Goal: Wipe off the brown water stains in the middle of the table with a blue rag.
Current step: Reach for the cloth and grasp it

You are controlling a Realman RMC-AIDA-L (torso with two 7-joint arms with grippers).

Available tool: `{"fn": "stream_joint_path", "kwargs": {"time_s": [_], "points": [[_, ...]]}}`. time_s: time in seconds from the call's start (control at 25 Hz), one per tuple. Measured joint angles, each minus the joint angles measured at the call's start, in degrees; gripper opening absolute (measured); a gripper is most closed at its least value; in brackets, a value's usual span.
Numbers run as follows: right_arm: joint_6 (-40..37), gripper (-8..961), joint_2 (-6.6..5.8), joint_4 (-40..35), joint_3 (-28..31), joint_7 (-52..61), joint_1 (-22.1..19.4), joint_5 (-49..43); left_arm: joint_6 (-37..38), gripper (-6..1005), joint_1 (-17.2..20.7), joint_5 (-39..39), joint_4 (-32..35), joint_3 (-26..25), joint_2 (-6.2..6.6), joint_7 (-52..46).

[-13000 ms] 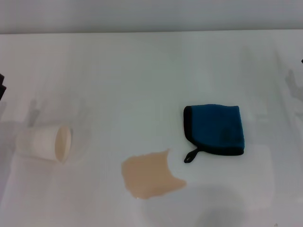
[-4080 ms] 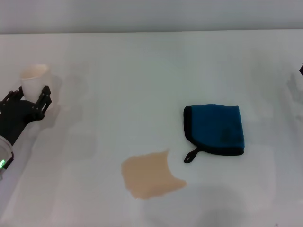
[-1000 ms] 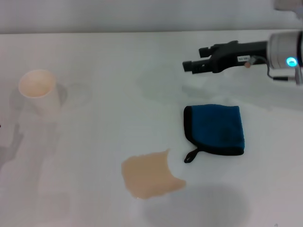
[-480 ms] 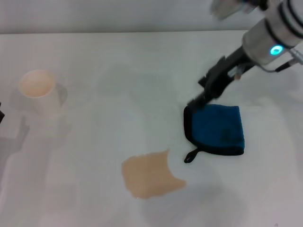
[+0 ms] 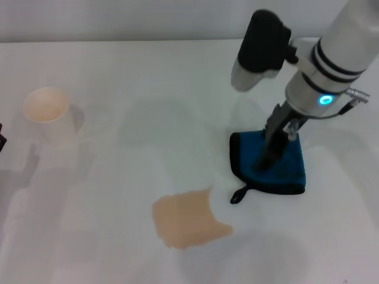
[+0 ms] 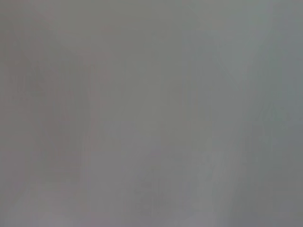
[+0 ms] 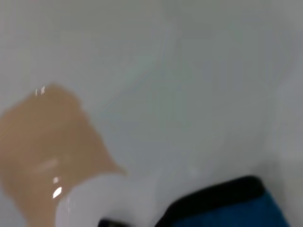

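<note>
The blue rag [image 5: 289,170] lies flat on the white table [image 5: 148,83], right of centre, its black loop [image 5: 238,194] pointing toward the puddle. The brown water stain [image 5: 186,219] is a tan puddle in front and to the left of the rag. My right gripper [image 5: 266,158] points down and its dark fingers reach the rag's middle. The right wrist view shows the puddle [image 7: 42,142] and the rag's black-edged corner [image 7: 236,203]. Only a black sliver of my left gripper [image 5: 1,142] shows at the left edge.
A white paper cup [image 5: 47,113] with a beige inside stands upright at the far left. The table's far edge [image 5: 118,40] runs along the back. The left wrist view shows only a plain grey surface.
The right arm has swung in from the right and come down from the rag's far edge onto its middle. Earlier, the cup was stood upright at the far left and the left arm drew back.
</note>
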Motion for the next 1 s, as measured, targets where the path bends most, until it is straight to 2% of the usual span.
{"fn": "stream_joint_path", "kwargs": {"time_s": [0.24,0.6,1.0], "points": [[-0.10,829,0.03,0.00,-5.38,0.81,0.37,-1.77,0.06,893,-0.37,0.13,0.00,0.04,0.04,0.00],[0.84,825,0.06,0.49,-9.41,1.01,2.03,-3.72,0.10,892,-0.88,0.20,0.08,0.04,0.09,0.00],[4.53,789,0.05,2.50,-12.74,1.12,1.25,-1.40,0.10,892,-0.84,0.10,-0.01,0.04,-0.06,0.00]]}}
